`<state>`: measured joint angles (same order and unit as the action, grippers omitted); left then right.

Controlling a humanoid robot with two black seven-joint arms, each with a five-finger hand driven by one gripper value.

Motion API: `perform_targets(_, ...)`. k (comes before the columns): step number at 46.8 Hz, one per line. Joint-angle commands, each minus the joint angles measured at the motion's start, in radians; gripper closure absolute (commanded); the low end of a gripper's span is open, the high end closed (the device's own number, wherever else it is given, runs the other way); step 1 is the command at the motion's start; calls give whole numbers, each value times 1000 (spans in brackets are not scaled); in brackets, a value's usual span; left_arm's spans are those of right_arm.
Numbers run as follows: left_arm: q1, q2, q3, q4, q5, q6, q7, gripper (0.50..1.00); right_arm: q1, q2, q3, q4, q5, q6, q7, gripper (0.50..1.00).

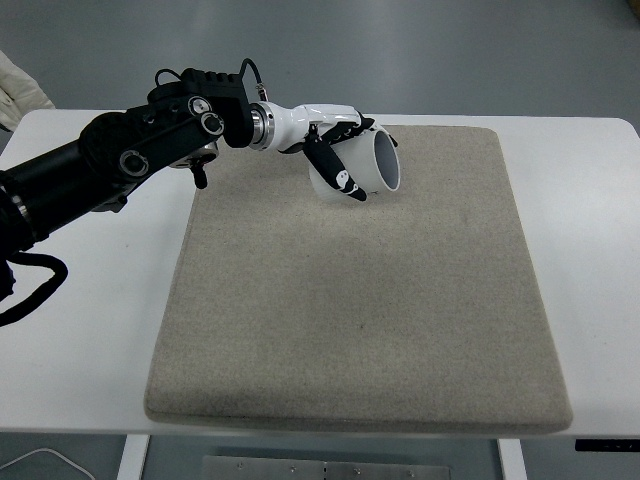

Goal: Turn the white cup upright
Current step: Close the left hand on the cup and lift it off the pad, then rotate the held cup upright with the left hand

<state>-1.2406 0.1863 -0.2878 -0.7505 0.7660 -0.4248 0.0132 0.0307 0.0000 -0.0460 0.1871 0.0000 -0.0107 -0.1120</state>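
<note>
Our left hand (335, 150) is clamped on the white cup (372, 162), fingers (332, 166) curled over its side, at the far end of the beige mat (360, 300). Nearest us, we see the mat's front half bare, lying on the white table (90, 360). Farther back, the left arm crosses in from the left edge, and the cup sits at its end, lying on its side with its long axis roughly along the forearm and its open mouth facing right, away from the wrist. We judge the turn upright must swing that mouth toward the ceiling. Nothing stands nearby to block it. Our right hand is out of view.
</note>
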Motion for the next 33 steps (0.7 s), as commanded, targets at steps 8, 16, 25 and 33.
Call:
perform_targets(8, 38, 85, -60, 10, -191, -78, -87, 928, 0, 0, 0, -1, 0, 0, 0, 570)
perform_targets(16, 130, 102, -200, 46, -194, -140, -157, 919, 0, 0, 0, 0, 0, 0, 0, 570)
perform_targets(25, 234, 105, -359, 92, -194, -186, -222, 919, 0, 0, 0, 0, 0, 0, 0, 570)
perform_targets(33, 273, 105, -381, 131, -208, -186, -278, 915, 0, 0, 0, 0, 0, 0, 0, 570)
